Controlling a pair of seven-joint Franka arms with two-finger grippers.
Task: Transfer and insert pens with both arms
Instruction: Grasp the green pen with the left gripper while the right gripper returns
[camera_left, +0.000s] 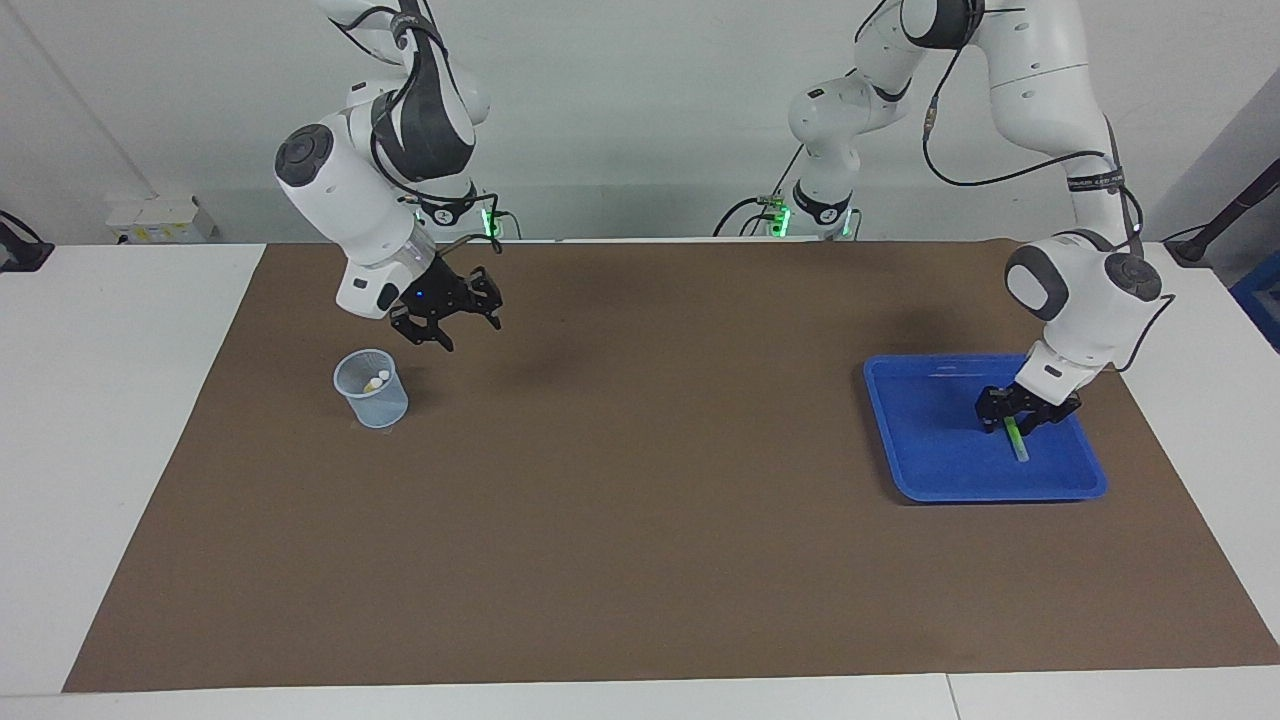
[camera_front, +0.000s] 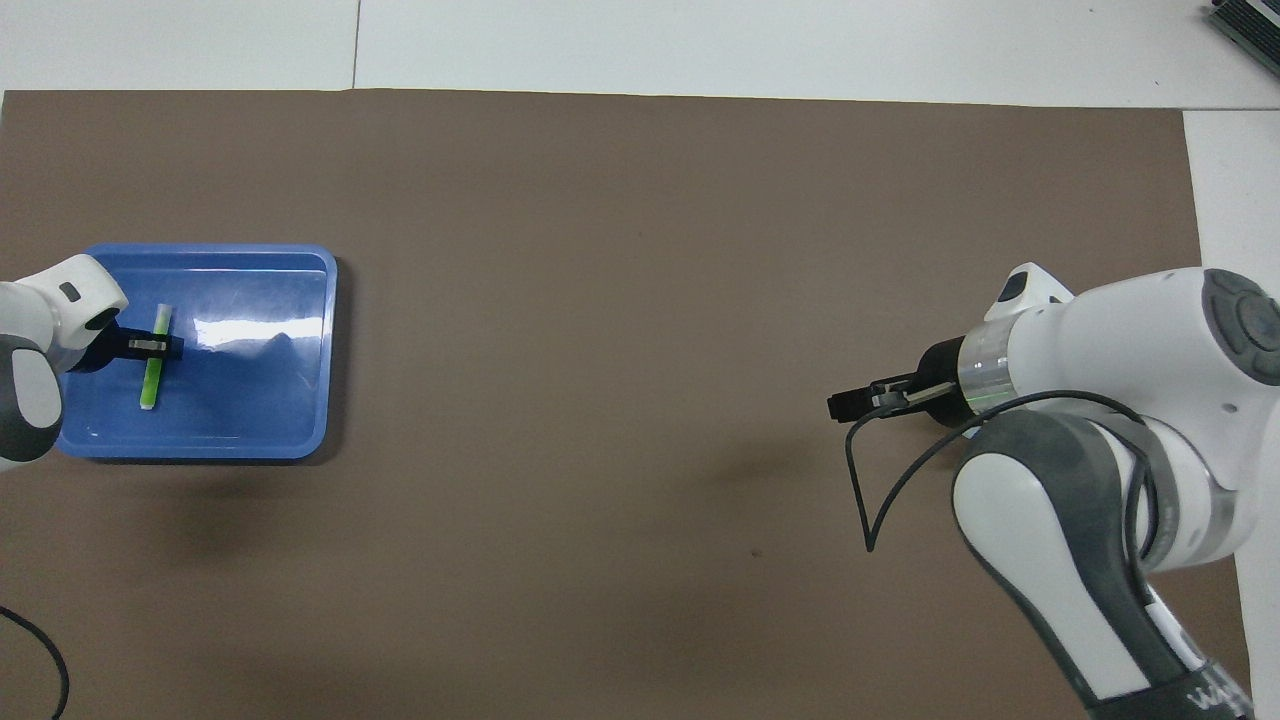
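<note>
Closing on the green pen in the blue tray with left gripper; hovering over brown mat beside clear cup, right gripper spread, empty.

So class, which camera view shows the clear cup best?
The facing view: the clear cup stands unobstructed on the brown mat, pen caps visible inside. In the overhead view the right arm hides it completely.

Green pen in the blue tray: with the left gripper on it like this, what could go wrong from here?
1. The left gripper closes on the green pen near its middle, but it may pivot when lifted.
2. The pen lies flat in the blue tray; the fingers may scrape the floor.
3. The cup already holds pens, so a tilted pen could catch at its rim.
</note>
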